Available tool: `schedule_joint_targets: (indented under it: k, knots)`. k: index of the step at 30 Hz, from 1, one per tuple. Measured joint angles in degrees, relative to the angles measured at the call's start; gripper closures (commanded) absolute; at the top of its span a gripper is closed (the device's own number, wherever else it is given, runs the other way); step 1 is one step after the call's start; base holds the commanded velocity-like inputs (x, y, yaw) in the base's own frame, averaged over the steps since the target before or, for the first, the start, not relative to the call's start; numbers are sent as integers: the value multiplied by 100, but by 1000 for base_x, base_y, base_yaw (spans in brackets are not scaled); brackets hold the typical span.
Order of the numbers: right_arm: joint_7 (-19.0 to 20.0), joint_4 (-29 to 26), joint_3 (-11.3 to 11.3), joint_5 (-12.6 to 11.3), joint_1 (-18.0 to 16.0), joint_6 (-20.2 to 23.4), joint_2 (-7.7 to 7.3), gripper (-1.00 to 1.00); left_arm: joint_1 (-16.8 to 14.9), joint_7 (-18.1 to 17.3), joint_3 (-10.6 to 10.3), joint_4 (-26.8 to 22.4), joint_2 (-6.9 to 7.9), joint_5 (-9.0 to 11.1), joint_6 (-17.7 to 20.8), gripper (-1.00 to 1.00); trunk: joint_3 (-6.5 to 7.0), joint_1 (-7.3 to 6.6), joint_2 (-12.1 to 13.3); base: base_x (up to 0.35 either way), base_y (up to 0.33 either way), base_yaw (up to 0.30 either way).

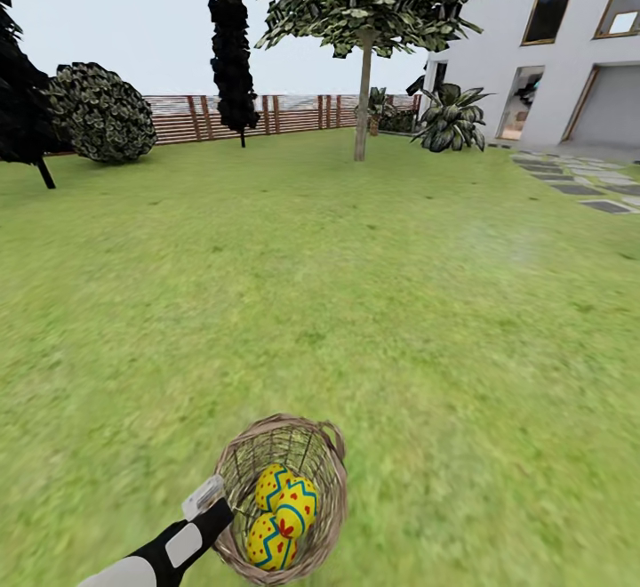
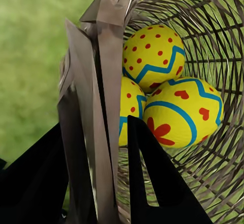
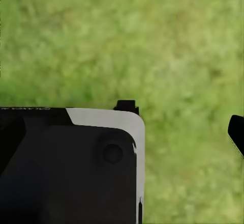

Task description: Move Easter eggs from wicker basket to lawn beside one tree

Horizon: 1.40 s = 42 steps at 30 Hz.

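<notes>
The wicker basket (image 1: 331,445) is at the bottom of the head view, tipped so its mouth faces me, over the lawn (image 1: 356,302). Three Easter eggs lie inside it, touching: one (image 1: 272,483) at the back, one (image 1: 299,507) in the middle, one (image 1: 269,544) nearest. My left gripper (image 1: 217,503) is shut on the basket's rim. In the left wrist view the woven wall (image 2: 101,81) runs between the two black fingers (image 2: 152,183), with the eggs (image 2: 152,51) just beyond. The tree (image 1: 362,98) with the pale trunk stands far ahead. My right gripper (image 3: 181,118) hangs open over bare grass (image 3: 152,40).
A dark conical tree (image 1: 233,44) and a round shrub (image 1: 102,114) stand at the back left before the slatted fence (image 1: 284,114). A striped plant (image 1: 452,120), the white house (image 1: 551,44) and grey stepping stones (image 1: 578,180) are at the right. Open grass lies between me and the tree.
</notes>
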Motion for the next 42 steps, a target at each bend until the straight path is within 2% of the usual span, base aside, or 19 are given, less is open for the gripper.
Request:
schedule_joint_targets:
  k: [42]
  knots:
    - [0,0,0,0,0,0,0,-100,0,0,1,0,-2,-1,0,100,0,0,0,341,0,0]
